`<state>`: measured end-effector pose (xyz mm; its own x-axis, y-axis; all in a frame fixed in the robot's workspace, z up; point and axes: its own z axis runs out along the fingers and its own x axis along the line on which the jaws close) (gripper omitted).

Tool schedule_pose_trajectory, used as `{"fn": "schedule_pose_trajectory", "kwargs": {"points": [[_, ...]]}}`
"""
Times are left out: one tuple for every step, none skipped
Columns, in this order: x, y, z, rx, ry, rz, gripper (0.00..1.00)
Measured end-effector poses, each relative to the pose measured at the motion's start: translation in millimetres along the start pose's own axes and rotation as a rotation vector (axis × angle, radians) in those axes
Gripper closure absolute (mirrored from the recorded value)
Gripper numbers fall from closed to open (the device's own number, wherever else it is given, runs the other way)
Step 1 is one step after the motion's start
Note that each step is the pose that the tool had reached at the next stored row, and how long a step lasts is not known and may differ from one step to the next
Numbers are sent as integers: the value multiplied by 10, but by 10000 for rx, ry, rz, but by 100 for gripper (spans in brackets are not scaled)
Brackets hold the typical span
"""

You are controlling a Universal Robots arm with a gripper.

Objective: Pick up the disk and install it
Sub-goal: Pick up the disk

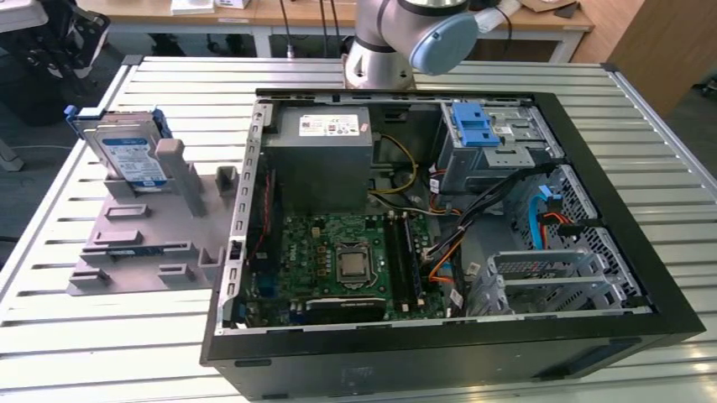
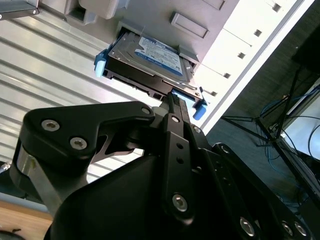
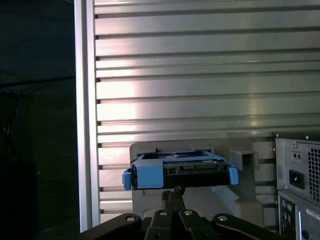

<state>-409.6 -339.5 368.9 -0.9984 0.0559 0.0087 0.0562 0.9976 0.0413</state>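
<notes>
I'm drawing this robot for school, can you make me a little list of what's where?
disk: upright in the grey holder, not yet picked up
grey holder: on the slatted table, at the exterior view's left of the computer case
computer case: lying open
claw: shut, holding nothing, pointing toward the disk

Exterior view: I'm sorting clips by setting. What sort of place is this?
Probably a robotics lab or workshop bench: an opened computer case lies on a slatted metal table, the disk stands in a grey fixture beside it, and a robot arm rises at the far edge.
</notes>
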Motion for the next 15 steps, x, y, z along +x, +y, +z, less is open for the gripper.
{"fn": "schedule_pose_trajectory", "kwargs": {"points": [[0, 0, 0, 0, 0, -6, 89], [0, 0, 0, 0, 0, -18, 89], [0, 0, 0, 0, 2, -36, 89], [0, 0, 0, 0, 3, -56, 89], [0, 0, 0, 1, 4, -75, 89], [0, 0, 0, 1, 4, -96, 89], [0, 0, 0, 1, 5, -116, 89], [0, 0, 0, 1, 6, -140, 89], [0, 0, 0, 1, 7, -173, 89], [1, 0, 0, 2, 9, -221, 89], [1, 0, 0, 3, 12, -288, 89], [1, 0, 0, 3, 16, -382, 89], [1, 0, 0, 4, 20, -481, 89], [1, 0, 1, 5, 24, -587, 89], [2, 0, 1, 6, 29, -697, 89]]}}
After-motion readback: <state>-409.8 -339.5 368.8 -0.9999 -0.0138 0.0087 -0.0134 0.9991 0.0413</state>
